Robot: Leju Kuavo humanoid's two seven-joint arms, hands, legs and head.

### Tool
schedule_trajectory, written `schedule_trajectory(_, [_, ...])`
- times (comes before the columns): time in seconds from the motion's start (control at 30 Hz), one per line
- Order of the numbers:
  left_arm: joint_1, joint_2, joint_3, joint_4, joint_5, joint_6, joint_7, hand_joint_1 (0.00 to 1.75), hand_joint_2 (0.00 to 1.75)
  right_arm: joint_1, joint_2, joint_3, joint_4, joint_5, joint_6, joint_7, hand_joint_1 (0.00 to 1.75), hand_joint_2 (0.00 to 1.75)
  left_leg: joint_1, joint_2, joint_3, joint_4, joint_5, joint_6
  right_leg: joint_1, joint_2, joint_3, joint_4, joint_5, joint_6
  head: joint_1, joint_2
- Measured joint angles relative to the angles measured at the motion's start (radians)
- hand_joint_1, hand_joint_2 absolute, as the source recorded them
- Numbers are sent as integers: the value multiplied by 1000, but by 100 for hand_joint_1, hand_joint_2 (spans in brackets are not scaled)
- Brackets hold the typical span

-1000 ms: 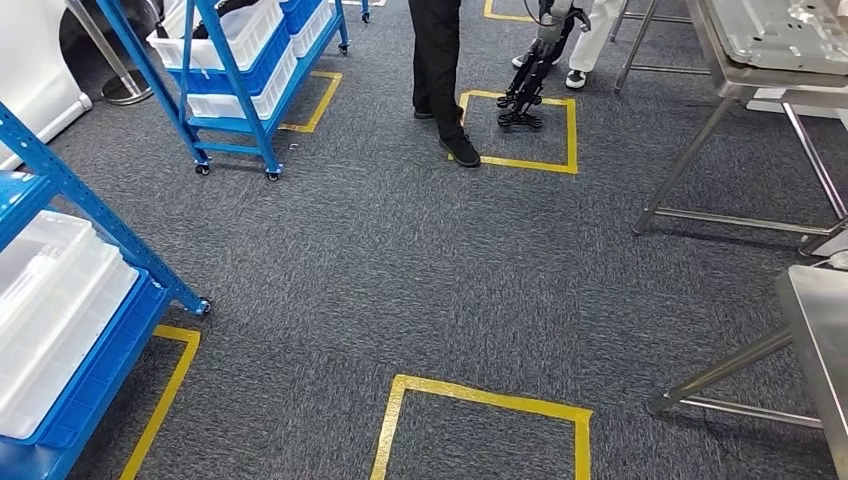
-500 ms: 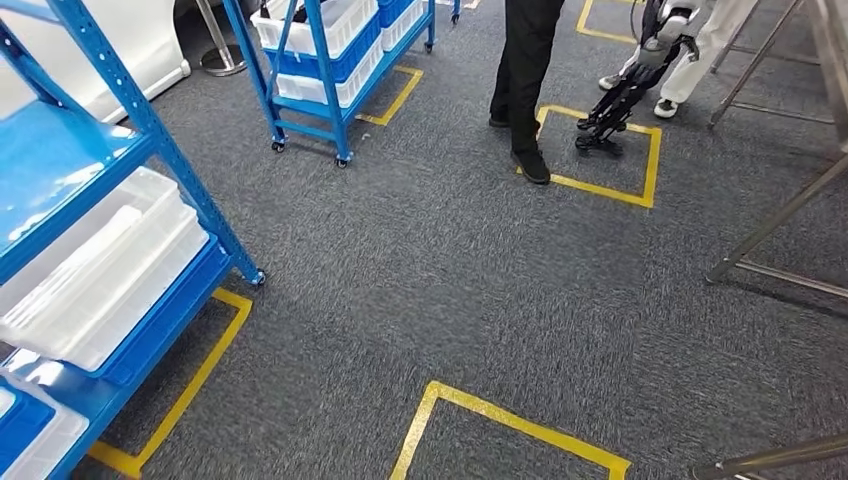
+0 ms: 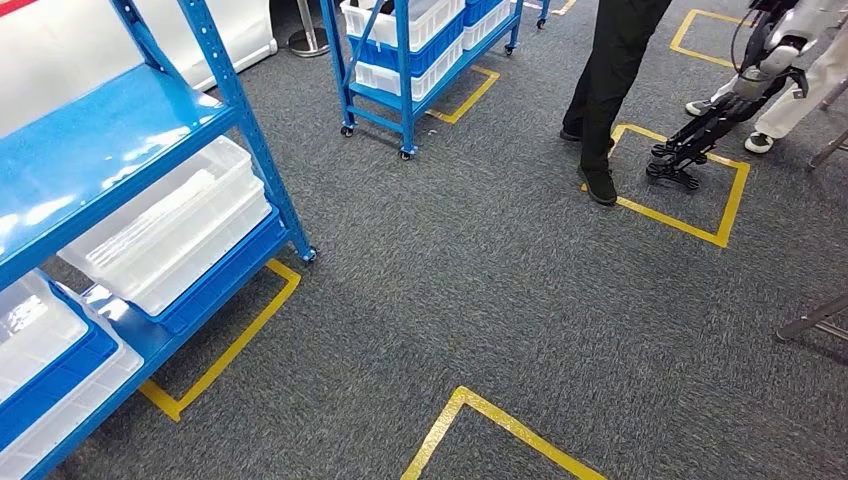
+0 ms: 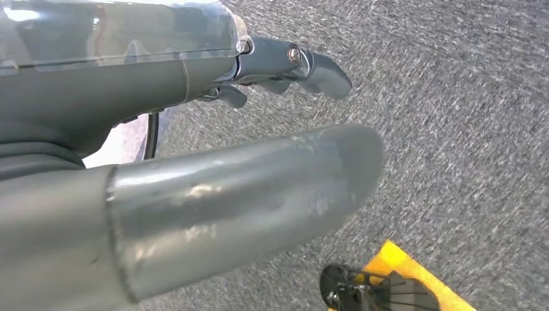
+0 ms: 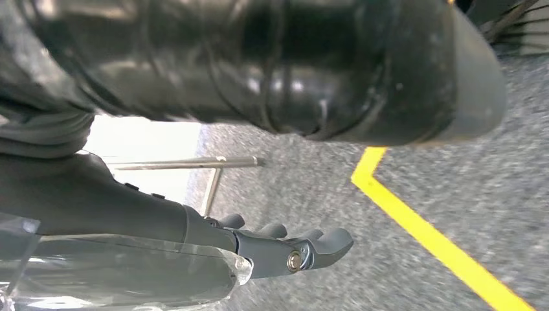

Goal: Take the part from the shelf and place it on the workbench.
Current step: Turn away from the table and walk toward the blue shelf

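Facing the blue shelf (image 3: 150,130) at our near left, we carry nothing in our left hand (image 4: 194,162) or right hand (image 5: 246,214) (both slack-fingered), and the part, presumably in a clear bin (image 3: 165,235), looks light, stiff, best gripped by its edges.

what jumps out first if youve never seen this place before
The blue shelf rack at the near left of the head view, holding clear plastic bins. Farther off, a person in black trousers stands by a yellow floor square where another robot's dark legs are planted. Both wrist views look down at grey carpet.
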Motion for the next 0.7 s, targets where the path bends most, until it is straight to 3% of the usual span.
schedule_trajectory(0.07, [3, 1, 0, 0, 0, 0, 0, 0, 0, -5, 1, 0, 0, 0, 1, 0, 0, 0, -2, -20, 3, -6, 3, 13, -2, -10, 8, -4, -3, 11, 0, 0])
schedule_trajectory(0.13, [3, 2, 0, 0, 0, 0, 0, 0, 0, -8, 1, 0, 0, 0, 1, 0, 0, 0, 2, -41, 15, -22, 11, 26, -5, 27, 7, 18, -23, 21, 0, 0])
schedule_trajectory(0.2, [-1, 2, 0, 0, 0, 0, 1, 0, 0, -5, 0, 0, 0, 0, 1, 0, 0, 0, 4, -61, 20, -30, 16, 36, -6, 86, -37, 111, -76, 23, 1, 0])
schedule_trajectory(0.27, [-4, 2, 0, 0, 0, 0, 1, 0, 0, -2, 0, 0, 0, 0, 2, 0, 0, 0, 3, -85, 20, -28, 15, 41, -6, 106, -103, 231, -121, 23, 1, 0])
schedule_trajectory(0.3, [-4, 2, 0, 0, 0, -1, 1, 0, 0, -2, -1, 0, 0, 0, 2, 0, 0, 0, 2, -100, 21, -27, 14, 42, -6, 108, -124, 258, -118, 23, 1, 0])
schedule_trajectory(0.33, [-3, 2, 0, 0, 0, -1, 1, 0, 0, -1, -1, 0, 0, 0, 2, 0, 0, 0, 2, -115, 22, -24, 12, 41, -6, 109, -127, 250, -94, 23, 1, 0])
schedule_trajectory(0.37, [-2, 2, 0, 0, -1, -1, 1, 0, 0, -1, -1, 0, 0, 0, 2, 0, 0, 0, 3, -131, 23, -20, 9, 39, -7, 114, -113, 204, -54, 22, 1, 0])
schedule_trajectory(0.43, [-2, 1, 0, 0, -4, -1, 0, 0, 0, 1, -2, 0, 0, 0, 3, -1, 0, 0, 4, -160, 22, -8, 1, 32, -10, 152, -66, 81, 13, 17, 1, 0])
schedule_trajectory(0.5, [-3, 0, 0, 0, -7, -1, 0, 0, 0, 2, -4, 0, 0, 0, 5, -3, 0, 0, 5, -184, 14, 0, -4, 20, -10, 185, -42, 22, 27, 14, 0, 0])
schedule_trajectory(0.57, [-1, -1, 0, 0, -8, -1, -1, 0, 0, -1, -5, 0, 0, 0, 6, -5, 0, 0, 9, -206, 7, -2, -3, 7, -7, 174, -38, 16, 24, 8, 0, 0])
schedule_trajectory(0.6, [2, -2, 0, 0, -8, -1, -1, 0, 0, -2, -6, 0, 0, 0, 6, -5, 0, 0, 11, -202, 6, 0, -4, 1, -8, 162, -34, 11, 26, 3, 0, 0])
schedule_trajectory(0.63, [3, -3, 0, 0, -9, -1, -1, 0, 0, -2, -6, 0, 0, 0, 6, -5, 0, 0, 10, -180, 1, 12, -13, -4, -9, 150, -31, 5, 28, -3, 0, 0])
schedule_trajectory(0.7, [1, -4, 0, 0, -11, 1, -2, 0, 0, 2, -6, 0, 0, 0, 7, -5, 0, 0, 9, -113, -41, 100, -63, -13, -10, 121, -25, -3, 29, -13, -1, 0])
